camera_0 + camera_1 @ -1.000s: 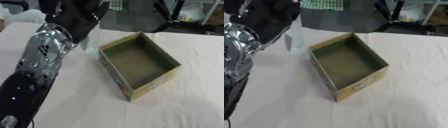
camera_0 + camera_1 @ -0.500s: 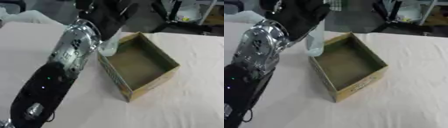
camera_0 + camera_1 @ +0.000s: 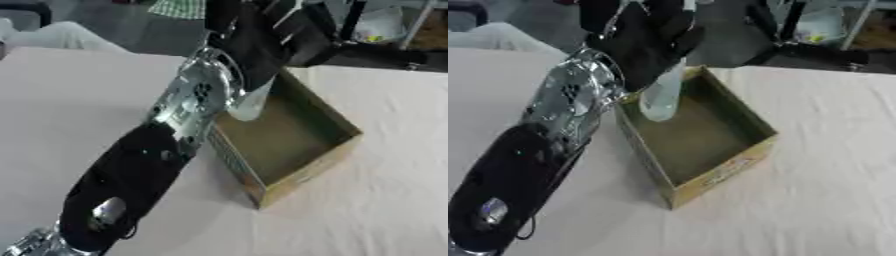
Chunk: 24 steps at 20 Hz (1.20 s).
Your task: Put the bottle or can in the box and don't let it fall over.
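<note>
**Left hand carrying bottle over box opening**

Left hand (image 3: 645, 42) has its fingers curled round the upper part of a clear bottle (image 3: 661, 97). You hold the bottle from the side, so its lower end hangs free below the palm. That end sits over the left part of the open cardboard box (image 3: 710, 150), inside the line of the rim and above the box floor. Whether the base touches the floor cannot be told.

1. Note the bottle's attitude. It hangs close to upright, with a slight tilt. A grasp high on the body leaves the base clear to meet the floor first, which suits a standing placement.
2. Note the box. It stands open-topped on the cloth-covered counter (image 3: 833, 165), set at an angle to you, one corner pointing toward you. Its inside shows nothing but the floor, so the bottle has room to stand away from the walls.
3. Judge the next move: lower the bottle until the base seats flat, then open the fingers without dragging the neck sideways. A tilted release is the likely cause of a fall.

Markings: the box's outer near-right wall carries a printed mark; it cannot be read. No label is legible on the bottle.

Your right hand does not show in either view.
</note>
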Tool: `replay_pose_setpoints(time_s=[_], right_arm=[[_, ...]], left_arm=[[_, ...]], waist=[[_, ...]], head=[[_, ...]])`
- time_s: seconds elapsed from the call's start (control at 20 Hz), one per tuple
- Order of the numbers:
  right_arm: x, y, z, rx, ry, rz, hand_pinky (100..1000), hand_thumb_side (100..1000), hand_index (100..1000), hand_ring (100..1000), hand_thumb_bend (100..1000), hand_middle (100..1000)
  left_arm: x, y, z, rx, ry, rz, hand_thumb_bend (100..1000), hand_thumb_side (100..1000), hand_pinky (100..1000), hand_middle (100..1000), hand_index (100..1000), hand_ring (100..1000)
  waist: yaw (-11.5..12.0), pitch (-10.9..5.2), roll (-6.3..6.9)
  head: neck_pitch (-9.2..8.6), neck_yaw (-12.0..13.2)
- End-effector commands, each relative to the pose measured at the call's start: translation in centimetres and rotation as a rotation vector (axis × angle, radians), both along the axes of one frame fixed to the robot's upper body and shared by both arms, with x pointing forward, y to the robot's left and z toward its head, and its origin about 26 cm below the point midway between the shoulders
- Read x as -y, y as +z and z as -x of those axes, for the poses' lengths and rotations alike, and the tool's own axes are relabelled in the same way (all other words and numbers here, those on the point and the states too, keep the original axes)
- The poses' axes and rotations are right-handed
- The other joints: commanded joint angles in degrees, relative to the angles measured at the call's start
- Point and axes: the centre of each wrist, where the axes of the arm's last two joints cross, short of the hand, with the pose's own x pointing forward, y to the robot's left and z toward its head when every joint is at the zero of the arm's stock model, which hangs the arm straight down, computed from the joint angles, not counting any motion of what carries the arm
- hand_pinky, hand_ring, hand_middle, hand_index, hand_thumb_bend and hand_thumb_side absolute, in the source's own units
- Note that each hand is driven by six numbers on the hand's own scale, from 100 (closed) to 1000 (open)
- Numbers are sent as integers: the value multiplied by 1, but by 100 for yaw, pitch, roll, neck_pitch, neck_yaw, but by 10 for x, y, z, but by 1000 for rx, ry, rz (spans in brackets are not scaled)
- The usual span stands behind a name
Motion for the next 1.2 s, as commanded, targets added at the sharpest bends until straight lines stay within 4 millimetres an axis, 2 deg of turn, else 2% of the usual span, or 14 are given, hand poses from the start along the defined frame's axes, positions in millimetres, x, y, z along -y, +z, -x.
replay_pose_setpoints(time_s=[0.05,0.5,0.8,0.85,0.9,1.2], right_arm=[[1,13,1,9,-5,32,876,677,1000,1000,100,1000],[0,10,2,-16,-25,39,884,677,1000,1000,100,1000],[1,8,3,-17,-33,40,884,678,1000,1000,100,1000],[1,8,3,-17,-35,40,884,678,1000,1000,100,1000],[1,8,4,-17,-36,39,884,678,1000,1000,100,1000],[2,6,5,-20,-43,36,884,676,1000,1000,100,1000]], left_arm=[[4,4,1,2,-28,13,868,533,100,100,895,100],[9,-30,-24,-117,-45,18,869,551,100,100,894,100],[11,-56,-40,-179,-36,14,871,562,100,100,882,100],[11,-60,-42,-188,-33,11,839,578,100,100,880,100],[11,-63,-43,-195,-32,7,873,565,100,100,880,100],[12,-82,-53,-248,-12,0,877,561,100,100,884,100]], waist=[[-23,-58,0],[61,-6,9],[146,-3,2],[162,-4,1],[174,-6,1],[253,-26,-37]], head=[[-89,33],[-132,-56],[-90,-155],[-82,-162],[-75,-168],[-131,-242]])
